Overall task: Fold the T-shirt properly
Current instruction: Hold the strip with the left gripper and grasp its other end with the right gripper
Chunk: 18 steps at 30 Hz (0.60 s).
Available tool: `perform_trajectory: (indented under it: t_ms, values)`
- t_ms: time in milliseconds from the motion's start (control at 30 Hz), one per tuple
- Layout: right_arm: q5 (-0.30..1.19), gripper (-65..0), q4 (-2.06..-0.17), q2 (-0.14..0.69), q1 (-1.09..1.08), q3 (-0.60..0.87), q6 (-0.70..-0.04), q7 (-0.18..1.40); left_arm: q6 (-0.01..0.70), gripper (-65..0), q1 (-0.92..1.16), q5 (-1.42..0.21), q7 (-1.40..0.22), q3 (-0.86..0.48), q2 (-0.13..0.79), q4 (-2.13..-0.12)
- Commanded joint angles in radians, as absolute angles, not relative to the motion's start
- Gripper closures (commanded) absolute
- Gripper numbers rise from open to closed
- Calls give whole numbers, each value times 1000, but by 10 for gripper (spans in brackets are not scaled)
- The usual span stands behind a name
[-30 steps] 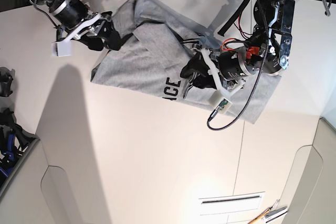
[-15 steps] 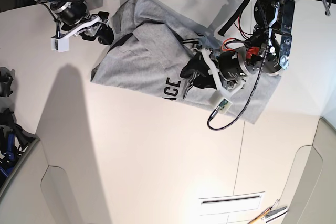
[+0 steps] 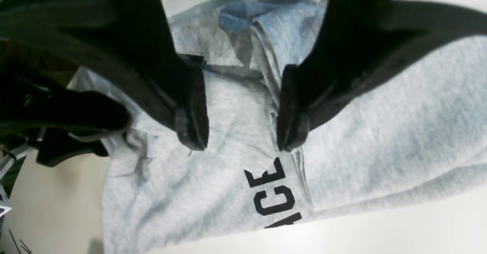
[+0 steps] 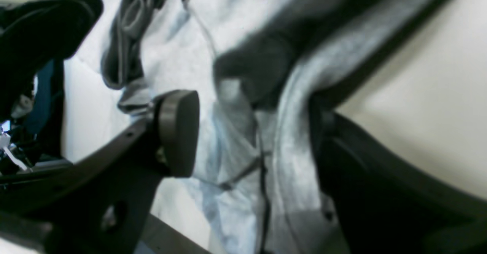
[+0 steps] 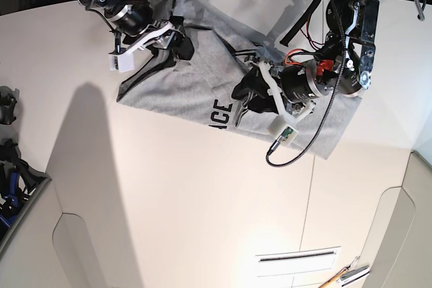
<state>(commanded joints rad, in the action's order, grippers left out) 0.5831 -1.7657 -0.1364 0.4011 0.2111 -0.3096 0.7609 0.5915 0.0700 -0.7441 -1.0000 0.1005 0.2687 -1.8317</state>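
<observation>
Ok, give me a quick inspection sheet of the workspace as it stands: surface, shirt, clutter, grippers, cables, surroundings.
Surface: pale table, seams and a slot near the front edge.
Job's things: grey T-shirt lies partly folded and rumpled at the far side, black lettering showing.
Clutter: a pencil-like tool at the front edge.
Grippers: left gripper open, low over the shirt by the lettering; right gripper open, a fabric fold between its fingers.
Cables: black cable loops from the left arm over the shirt onto the table.
Surroundings: dark gear beside the table at one side, unclear.
</observation>
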Motion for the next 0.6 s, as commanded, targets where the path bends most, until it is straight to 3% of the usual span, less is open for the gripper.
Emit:
perform_trajectory:
  t_ms: [267,433,600]
  values:
    - [582,-382,-1760,-136,380,208,-310,744,591,-327,70,-744,-1000,101,269,-1832]
    - [560,-370,-1650,-136,329,208,-310,740,591,-327,69,-762,-999,101,269,-1832]
    - [531,-28,-1619,-136,311,208,-334,745,591,-327,69,-767,-999,91,269,-1832]
